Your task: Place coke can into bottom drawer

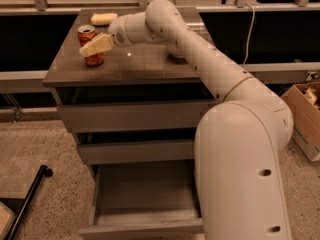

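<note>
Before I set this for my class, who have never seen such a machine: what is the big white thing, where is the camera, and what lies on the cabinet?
The big white jointed robot arm belongs to a wheeled robot. The camera looks down past it; its mounting is unknown. The cream gripper is at the small red soda can standing on the grey-brown cabinet top; a grip cannot be confirmed. A yellow sponge-like block lies behind. The lowest grey-brown drawer is pulled open.

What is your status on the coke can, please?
Gripper at the coke can on the cabinet top. Can upright, not yet lifted. Bottom drawer open. Yellow sponge behind it, not in the way.
</note>
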Robot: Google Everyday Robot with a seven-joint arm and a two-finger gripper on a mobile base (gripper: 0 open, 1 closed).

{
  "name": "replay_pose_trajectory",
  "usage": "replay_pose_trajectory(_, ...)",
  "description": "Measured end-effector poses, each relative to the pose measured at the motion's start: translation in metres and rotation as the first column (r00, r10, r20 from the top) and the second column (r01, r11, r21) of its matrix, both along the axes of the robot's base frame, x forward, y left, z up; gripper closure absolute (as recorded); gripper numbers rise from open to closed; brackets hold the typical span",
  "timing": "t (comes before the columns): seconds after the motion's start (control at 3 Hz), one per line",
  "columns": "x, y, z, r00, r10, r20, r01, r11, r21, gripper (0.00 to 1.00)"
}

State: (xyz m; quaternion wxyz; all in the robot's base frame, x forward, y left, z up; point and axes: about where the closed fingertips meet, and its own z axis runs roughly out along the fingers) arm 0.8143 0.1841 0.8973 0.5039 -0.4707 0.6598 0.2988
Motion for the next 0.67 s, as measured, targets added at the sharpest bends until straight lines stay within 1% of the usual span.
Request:
replay_pose_trajectory(0.33, 0.005, 0.037, -0.015, 0.9978, 0.056, -0.037, -0.055, 0.998, 0.03, 0.26)
replay_pose_trajectory(0.67, 0.005, 0.049, -0.021, 0.9962, 0.07, -0.051, -0.068, 0.997, 0.04, 0.5)
